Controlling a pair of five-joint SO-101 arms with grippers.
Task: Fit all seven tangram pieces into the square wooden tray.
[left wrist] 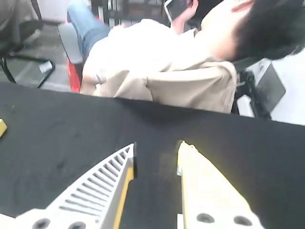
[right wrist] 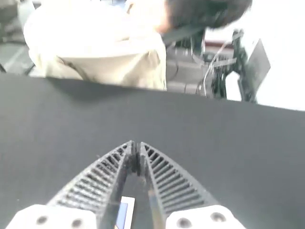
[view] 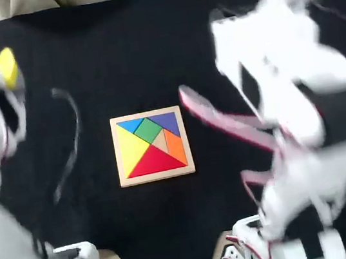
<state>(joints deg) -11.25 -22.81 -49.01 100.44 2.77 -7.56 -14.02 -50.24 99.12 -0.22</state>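
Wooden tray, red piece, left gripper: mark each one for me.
wooden tray (view: pixel 158 176), high view, on the rim strip beside the red piece.
red piece (view: pixel 157 162), high view, middle of the triangle.
left gripper (left wrist: pixel 157 145), left wrist view, midway between its open fingertips.

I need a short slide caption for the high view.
Coloured tangram pieces fill the square wooden tray on the black table.

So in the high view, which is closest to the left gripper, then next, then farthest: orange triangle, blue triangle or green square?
1. Blue triangle, upper-left in the tray.
2. Green square, upper middle.
3. Orange triangle, right side.
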